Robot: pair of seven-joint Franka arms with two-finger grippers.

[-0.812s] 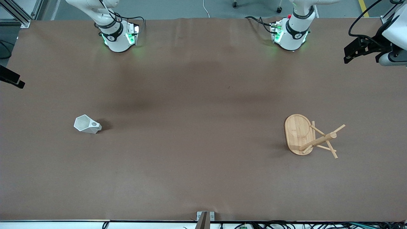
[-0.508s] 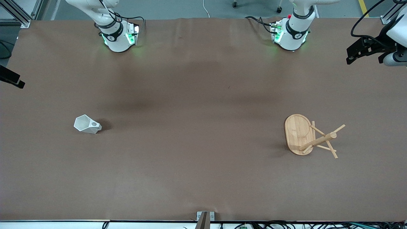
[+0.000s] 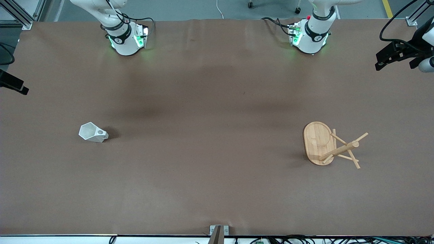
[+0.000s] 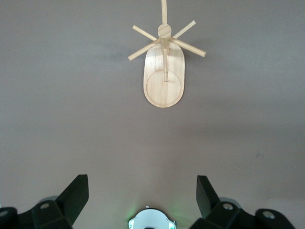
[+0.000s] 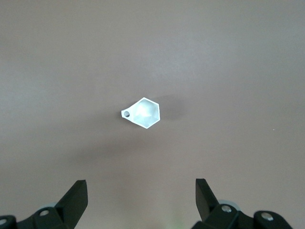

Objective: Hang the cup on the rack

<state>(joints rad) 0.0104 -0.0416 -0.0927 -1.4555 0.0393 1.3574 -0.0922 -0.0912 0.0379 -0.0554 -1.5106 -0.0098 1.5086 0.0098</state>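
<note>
The white faceted cup (image 3: 93,132) sits on the brown table toward the right arm's end, its blocky handle with the round hole pointing toward the table's middle. It also shows in the right wrist view (image 5: 144,113). The bamboo rack (image 3: 318,142) stands on its oval base toward the left arm's end, and its post and thin pegs show in the left wrist view (image 4: 164,71). My left gripper (image 4: 142,180) is open and empty, high up at the left arm's end (image 3: 383,61). My right gripper (image 5: 140,182) is open and empty, high up at the right arm's end (image 3: 20,88).
The brown table cover (image 3: 217,101) holds nothing but the cup and the rack. The two arm bases (image 3: 125,40) (image 3: 310,37) stand along the table edge farthest from the front camera. A small metal bracket (image 3: 218,232) sits at the nearest edge.
My left gripper has drifted outward toward the left arm's end of the table. My right gripper has barely shifted. The cup and the rack have not moved.
</note>
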